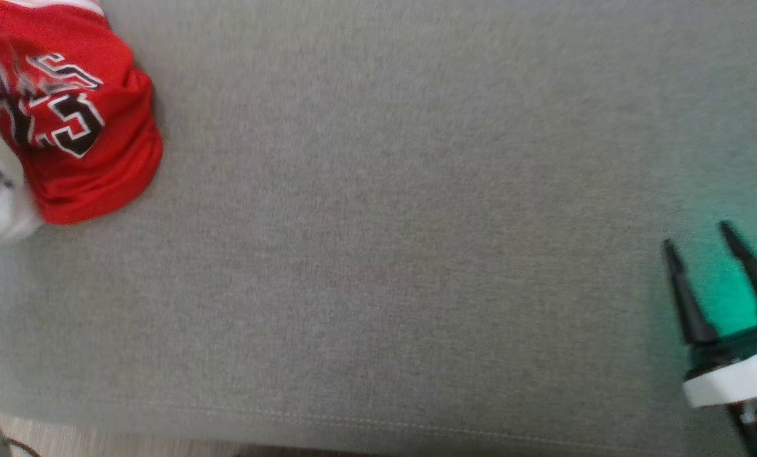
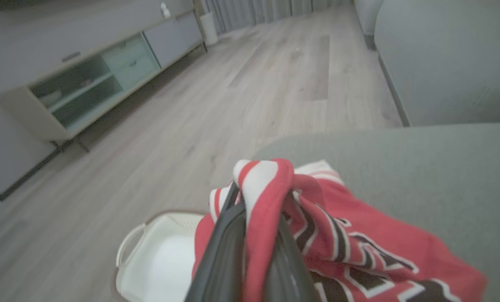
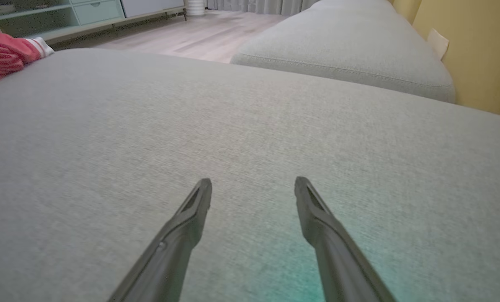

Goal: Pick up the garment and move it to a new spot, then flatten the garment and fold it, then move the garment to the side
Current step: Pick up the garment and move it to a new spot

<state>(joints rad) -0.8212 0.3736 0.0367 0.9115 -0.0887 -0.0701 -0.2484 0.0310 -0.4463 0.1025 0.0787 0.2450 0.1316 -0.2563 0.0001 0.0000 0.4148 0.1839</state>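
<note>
Though bunched into a lump at the far left edge of the grey sofa cushion (image 1: 384, 266), definitely a red basketball jersey (image 1: 86, 146) with black-and-white lettering. Clamped tight by the left gripper (image 2: 260, 195) on a fold of the red-and-white striped trim (image 2: 258, 176), right at the cushion's corner, above a white laundry basket (image 2: 126, 247) down on the wood floor. Looks like thin, slick mesh: light, totally floppy, zero stiffness, so bound to drape and slide rather than keep any shape. Probably not fragile, just prone to slipping out of a shallow pinch. Best grabbed by that trim, being thicker and doubled over. For flattening later, worth going for a shoulder or hem corner instead of the middle. Plenty of cushion across the middle for spreading it out. Over on the far right, nothing in the right gripper (image 1: 697, 235), fingers spread wide, hovering just above the fabric.
</note>
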